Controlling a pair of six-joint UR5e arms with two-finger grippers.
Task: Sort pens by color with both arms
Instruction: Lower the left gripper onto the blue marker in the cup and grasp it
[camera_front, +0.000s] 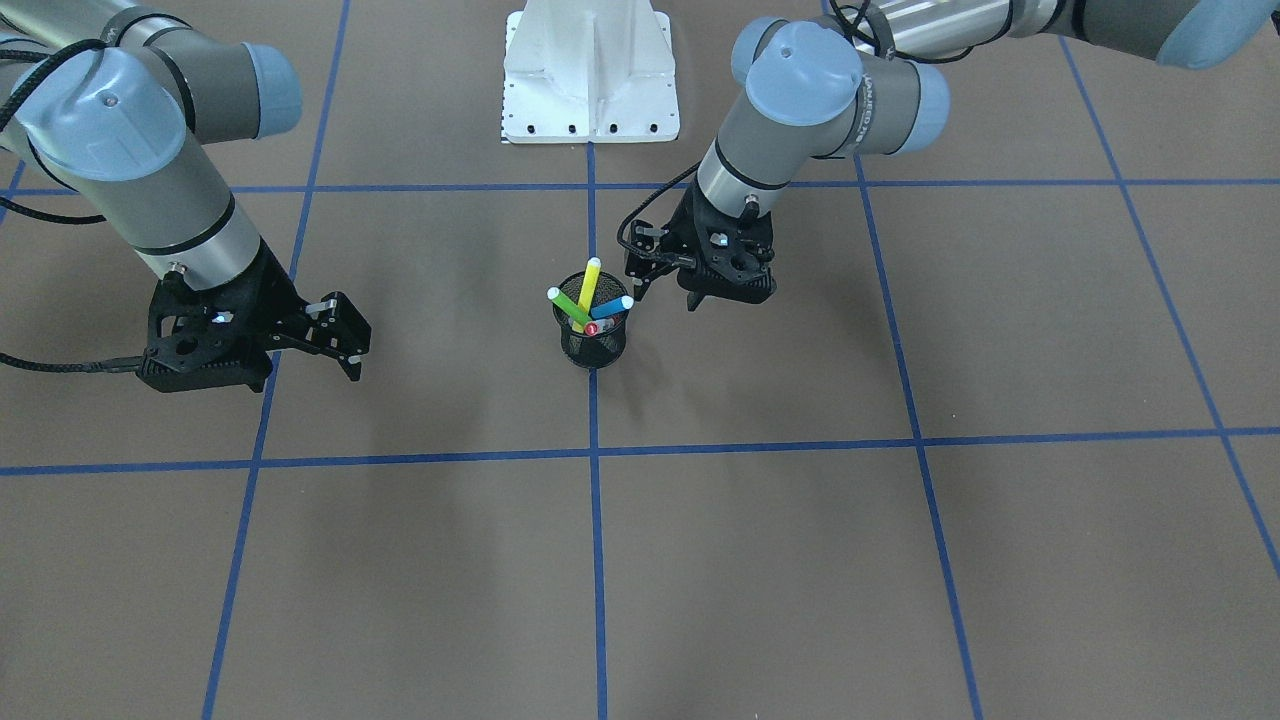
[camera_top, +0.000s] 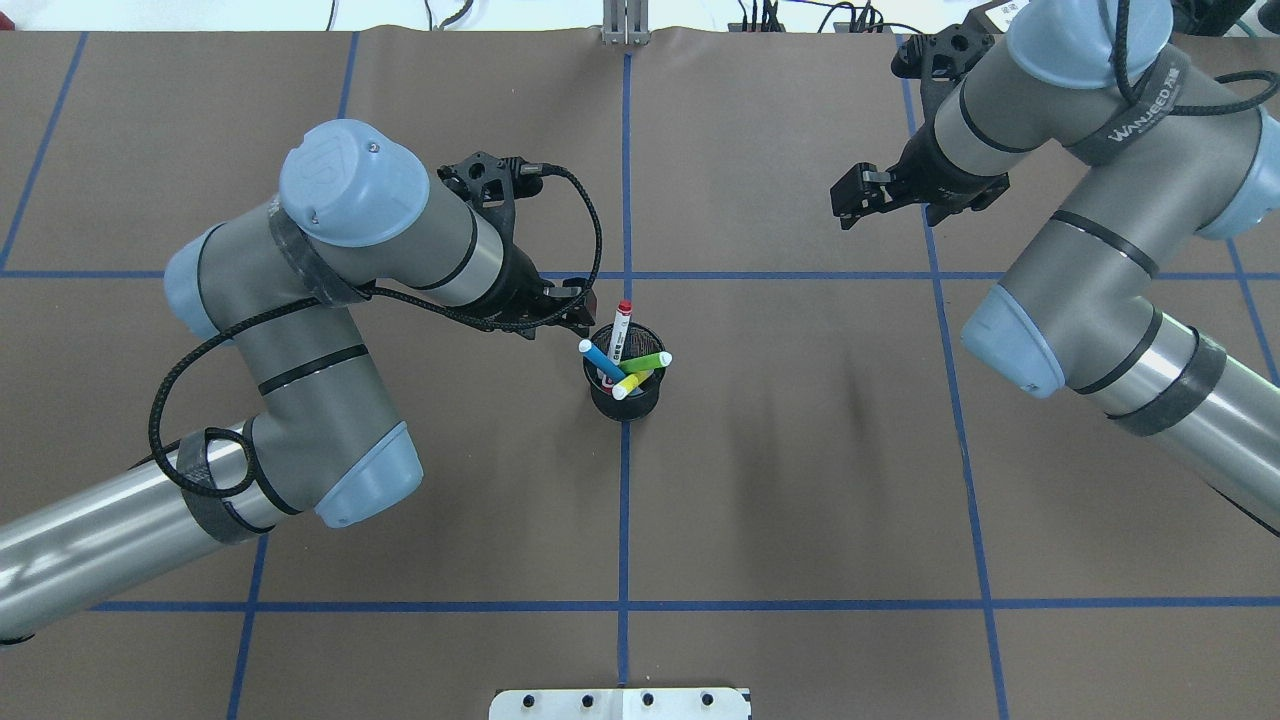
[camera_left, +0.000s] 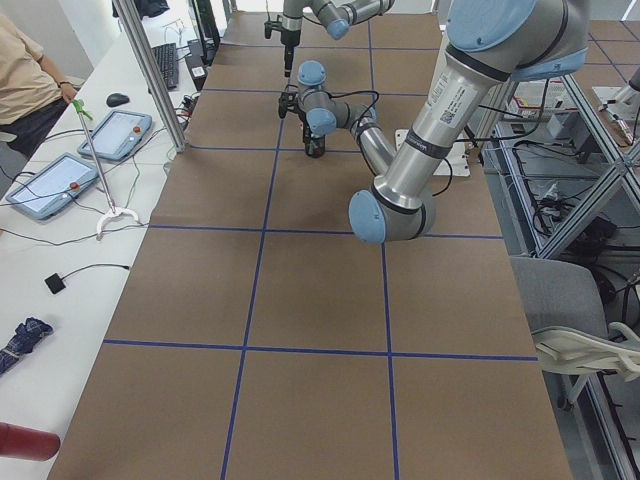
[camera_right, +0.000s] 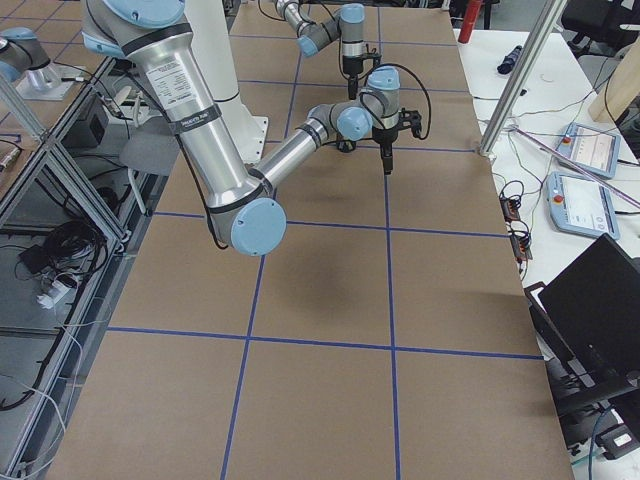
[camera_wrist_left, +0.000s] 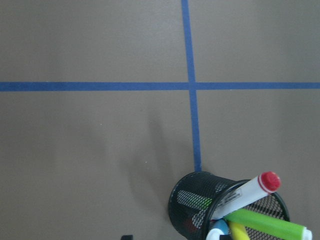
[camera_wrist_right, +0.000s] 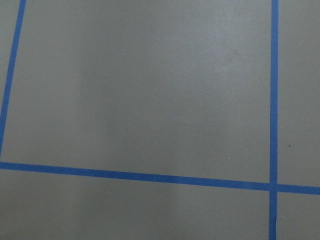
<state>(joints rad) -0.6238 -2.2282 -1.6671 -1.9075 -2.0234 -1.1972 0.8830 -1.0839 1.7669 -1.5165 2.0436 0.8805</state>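
**Inspector:** Materials and form at the station?

**Recorder:** The table is covered in matte brown paper, gridded with blue tape. A round black mesh cup stands on a tape line at mid-table. Four slim, smooth pens stand tilted in it, fanned apart: the yellow pen, the green pen, the blue pen and the white-bodied pen with red cap.

**Inspector:** Position relative to the grippers?

**Recorder:** The left gripper hangs just beside the cup, on the robot's left of it, fingers spread. Its nearer finger is close to the blue pen's tip; contact cannot be determined. The right gripper is well apart from the cup on the opposite side, jaws likewise parted.

**Inspector:** Limits of observation?

**Recorder:** The pens' lower halves sit behind the mesh. The left wrist view cuts the cup off at its bottom edge, so the blue and yellow pens barely show there. In both side views the cup is too small to assess.
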